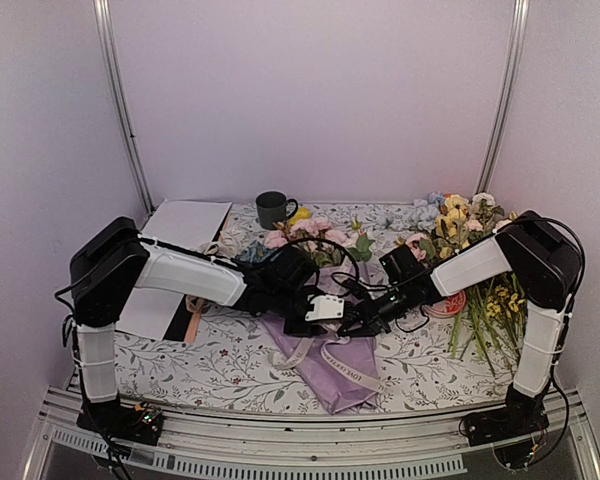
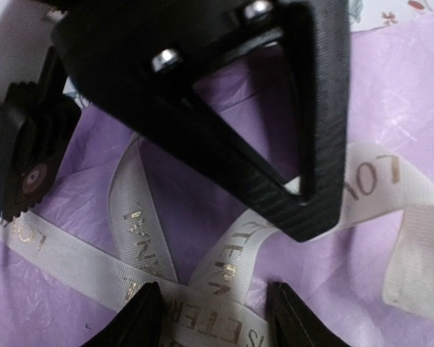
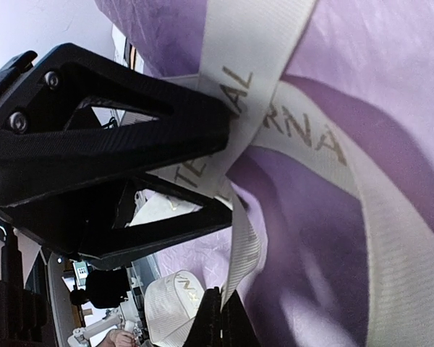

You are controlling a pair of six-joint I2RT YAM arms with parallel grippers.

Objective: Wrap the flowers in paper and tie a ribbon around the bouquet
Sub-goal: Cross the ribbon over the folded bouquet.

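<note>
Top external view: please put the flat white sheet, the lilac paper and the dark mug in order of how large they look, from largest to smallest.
1 and 2. flat white sheet and lilac paper: they look about alike, and each is partly hidden, so I do not rank them.
3. dark mug: clearly the smallest.

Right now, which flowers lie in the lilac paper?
The pink bunch beside the dark mug; the long-stemmed yellow pile at the right lies loose on the tablecloth.

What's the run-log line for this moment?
phase: tying | right jaws: shut on ribbon | left jaws: open, straddling ribbon | bouquet: wrapped, lying flat
</note>
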